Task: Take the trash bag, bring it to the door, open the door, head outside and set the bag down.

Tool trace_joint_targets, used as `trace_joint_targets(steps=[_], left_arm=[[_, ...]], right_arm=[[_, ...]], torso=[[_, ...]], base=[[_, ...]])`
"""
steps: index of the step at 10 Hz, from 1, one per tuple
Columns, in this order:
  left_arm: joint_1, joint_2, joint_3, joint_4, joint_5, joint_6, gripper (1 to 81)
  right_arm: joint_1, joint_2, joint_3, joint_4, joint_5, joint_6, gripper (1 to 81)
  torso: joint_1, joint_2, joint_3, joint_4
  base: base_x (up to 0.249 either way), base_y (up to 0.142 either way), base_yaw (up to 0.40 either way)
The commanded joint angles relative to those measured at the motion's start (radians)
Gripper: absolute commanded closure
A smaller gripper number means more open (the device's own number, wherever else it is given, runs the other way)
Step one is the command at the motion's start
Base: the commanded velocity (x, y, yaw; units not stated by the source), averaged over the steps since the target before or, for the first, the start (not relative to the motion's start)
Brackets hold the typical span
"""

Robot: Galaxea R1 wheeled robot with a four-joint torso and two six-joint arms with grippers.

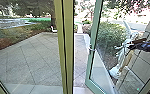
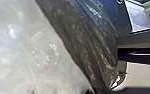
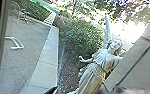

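1. The translucent whitish plastic trash bag, with dark, creased plastic lying against it, is right up close at the left wrist. I judge that the left arm carries it, but I can't tell from here whether the left hand is clamped on it.

2. The door, a glass pane in a pale green frame, stands ajar: its upright edge, with a small metal fitting, is apart from the thick yellow-green post, and light paving shows between the two.

3. The relation that matters is between door edge and right hand. The hand reaches in at chest level from the robot's right, its dark arm running roughly level across the view, and it points leftward to the glass side of that edge. Of the two, the right is nearer the door. Whether it touches the pane, and whether it is spread or closed, I can't tell.

4. The gap looks narrow for robot and bag together, so the door probably needs to swing wider, with the bag kept off the frame.

5. Outside lie the grey paved yard, a likely place for the bag, and a pale winged statue beside a leafy green bush.
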Motion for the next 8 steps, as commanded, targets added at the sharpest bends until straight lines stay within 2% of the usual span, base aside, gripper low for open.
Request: trace_joint_targets(steps=[1,2,5,8], left_arm=[[-0.008,-0.008,0.013,-0.005,0.066,0.002,81.1],[-0.007,-0.009,0.011,-0.005,0.066,0.002,81.1],[-0.004,-0.009,0.011,-0.005,0.066,0.002,81.1],[-0.001,-0.009,0.011,-0.005,0.066,0.002,81.1]], right_arm=[[0.166,-0.054,-0.084,-0.095,-0.082,-0.001,1.0],[0.148,-0.051,-0.109,-0.131,-0.052,0.0,1.0],[0.125,-0.057,-0.185,-0.173,-0.021,-0.001,1.0],[0.106,-0.07,-0.216,-0.181,-0.019,-0.001,1.0]], torso=[[0.0,0.0,0.0,0.0],[0.0,0.0,0.0,0.002],[0.0,0.0,0.001,0.002],[0.0,0.0,0.001,0.002]], base=[[0.0,0.0,0.0],[0.0,0.0,0.0],[0.0,0.0,0.0],[0.0,0.0,0.0]])
